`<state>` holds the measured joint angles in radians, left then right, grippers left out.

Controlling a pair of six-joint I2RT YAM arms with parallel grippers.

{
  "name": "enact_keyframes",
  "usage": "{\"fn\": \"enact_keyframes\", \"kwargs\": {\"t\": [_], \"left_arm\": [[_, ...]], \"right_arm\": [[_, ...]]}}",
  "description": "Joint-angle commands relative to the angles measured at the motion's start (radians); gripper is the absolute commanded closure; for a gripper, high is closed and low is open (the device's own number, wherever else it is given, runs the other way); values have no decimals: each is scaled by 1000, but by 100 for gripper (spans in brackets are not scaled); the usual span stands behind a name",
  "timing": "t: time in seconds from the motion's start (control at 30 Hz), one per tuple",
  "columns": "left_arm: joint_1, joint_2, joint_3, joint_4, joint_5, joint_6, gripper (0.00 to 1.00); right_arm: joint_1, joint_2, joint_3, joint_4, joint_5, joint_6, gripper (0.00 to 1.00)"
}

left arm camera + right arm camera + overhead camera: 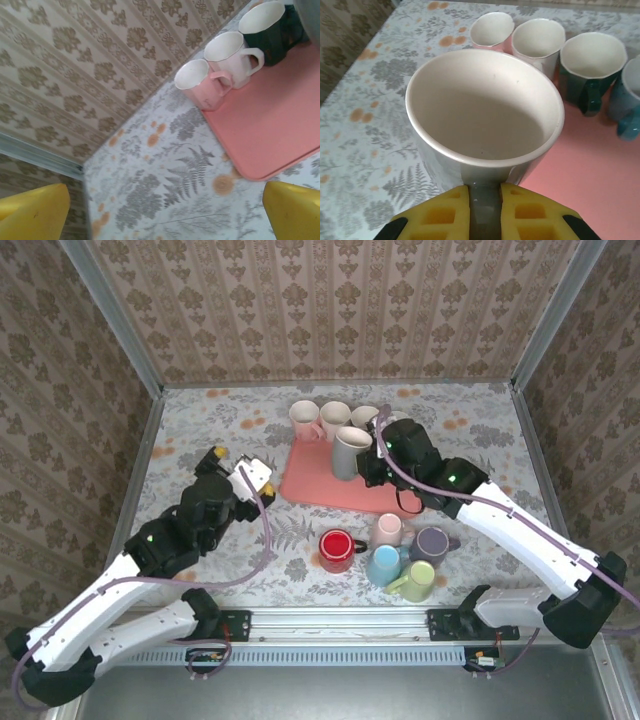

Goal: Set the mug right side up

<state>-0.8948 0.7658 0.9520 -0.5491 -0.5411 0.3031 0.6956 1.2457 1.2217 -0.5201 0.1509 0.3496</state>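
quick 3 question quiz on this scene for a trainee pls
1. True or false: the right gripper is shut on the grey mug.
2. Which way does that mug's mouth face? A up, B down, C sideways.
3. Fill in: the left gripper has its jaws ___ and holds nothing.
Key: 1 true; 2 A; 3 open.

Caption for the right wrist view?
Right tool grips the upright grey mug by its handle at the edge of the pink tray, row of mugs behind.
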Motion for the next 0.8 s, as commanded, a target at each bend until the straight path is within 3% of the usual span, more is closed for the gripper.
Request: {"fn": "enact_keyframes", "kwargs": {"t": [0.0, 0.4, 0.63, 0.77], "left_arm": [[32, 20, 12, -75, 115, -216, 0], [182, 18, -118, -45, 183, -329, 0], [230, -8, -97, -58, 241, -438, 0], [237, -57, -158, -16, 213, -452, 0]], "right_arm": [[15, 4, 1, 103, 178, -70, 100], [35, 18, 19, 77, 181, -106, 100], [71, 74, 24, 92, 253, -106, 100], [114, 137, 43, 116, 335, -112, 100]]}}
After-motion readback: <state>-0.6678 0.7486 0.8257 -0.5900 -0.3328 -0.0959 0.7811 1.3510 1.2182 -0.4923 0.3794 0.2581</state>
